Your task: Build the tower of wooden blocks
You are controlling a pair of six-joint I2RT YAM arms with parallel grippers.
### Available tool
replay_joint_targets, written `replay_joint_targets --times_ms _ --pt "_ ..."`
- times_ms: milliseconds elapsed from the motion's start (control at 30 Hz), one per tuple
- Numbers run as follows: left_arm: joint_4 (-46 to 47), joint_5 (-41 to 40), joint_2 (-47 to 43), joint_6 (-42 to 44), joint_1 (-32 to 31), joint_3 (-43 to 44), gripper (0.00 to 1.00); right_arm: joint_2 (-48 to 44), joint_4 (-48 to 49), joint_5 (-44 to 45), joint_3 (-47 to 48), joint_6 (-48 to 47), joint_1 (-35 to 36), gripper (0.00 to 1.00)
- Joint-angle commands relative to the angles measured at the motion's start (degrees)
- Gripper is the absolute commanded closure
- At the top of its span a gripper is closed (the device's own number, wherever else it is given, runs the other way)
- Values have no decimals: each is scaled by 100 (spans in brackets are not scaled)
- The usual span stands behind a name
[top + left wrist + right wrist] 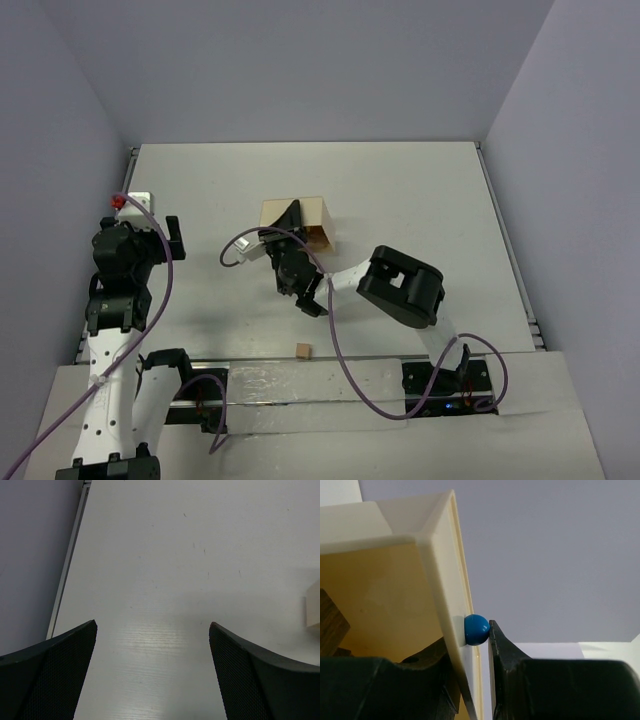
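The wood block tower is out of view as a stack. One small tan cube (pixel 303 350) lies alone on the table near the front edge. My right gripper (pixel 291 258) (pixel 469 640) is shut on the side wall of a pale wooden tray (pixel 312 216) (pixel 437 545). One finger is inside the tray and the other outside, its tip against a blue knob (pixel 476 629) on the wall. A dark brown wooden piece (pixel 330 625) shows inside the tray at the left. My left gripper (pixel 172 240) (pixel 152 625) hangs open over bare table at the far left, holding nothing.
A white camera with a red part (pixel 130 202) sits on my left gripper's wrist. A pale corner of the tray (pixel 314 605) shows at the right edge of the left wrist view. Purple cables loop around both arms.
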Motion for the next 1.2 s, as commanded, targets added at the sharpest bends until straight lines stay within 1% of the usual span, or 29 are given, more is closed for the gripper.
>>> replay_joint_targets --times_ms 0,33,100,200,267,300,367,400,467,500,533,600,667,700,767,800,867,967,1000,1033,1067,1100,1167 --pt "44 44 36 -70 49 291 1 -580 2873 -170 -144 241 -191 100" --pt "75 50 -53 -50 56 258 1 -578 2859 -138 2 255 -307 100" --pt "167 174 -212 9 57 130 1 46 2891 -113 497 2 -373 100" --pt "166 384 -150 -8 49 168 1 164 2907 -182 423 -200 -64 100" --pt "104 395 -88 -34 49 238 1 -1007 2874 -1 53 130 243 100" --pt "115 371 -129 -35 49 209 1 -1109 2866 27 18 195 283 100" --pt "231 404 -216 -5 57 114 1 -813 2878 9 27 325 234 100" --pt "274 434 -223 6 53 93 1 -592 2881 -35 48 361 101 100" --pt "283 489 -97 -46 49 134 1 61 2907 -99 175 297 -158 100" --pt "249 506 -29 -74 49 179 1 104 2907 -71 271 285 -187 100" --pt "244 522 1 -78 49 205 1 -19 2907 -47 280 296 -191 100" --pt "168 615 -65 -39 44 233 1 -846 2879 -11 -98 457 -71 100" --pt "222 791 -205 34 49 183 1 -1245 2797 -61 -211 728 -12 100" --pt "330 956 -319 39 49 108 1 -1115 2786 -172 -148 835 -56 100" --pt "517 1221 -380 -10 49 -1 1 -157 2901 -295 656 330 -312 100" --pt "543 1354 -318 -58 49 -8 1 -99 2907 -307 739 278 -298 100" --pt "446 1500 -110 -90 49 125 1 -638 2881 -410 198 565 -75 100" --pt "444 1615 -120 -69 49 100 1 -790 2881 -341 31 689 -103 100" --pt "506 1621 -164 -60 49 37 1 -640 2882 -347 75 752 -182 100" --pt "568 1662 -209 -52 50 -24 1 -197 2890 -336 408 639 -306 100" --pt "566 1684 -192 -52 58 -23 1 -18 2899 -312 574 509 -322 100" --pt "507 1642 -159 -43 50 11 1 -122 2915 -295 558 421 -293 100" --pt "476 1594 -155 -35 49 40 1 -804 2885 -292 30 682 -65 100"
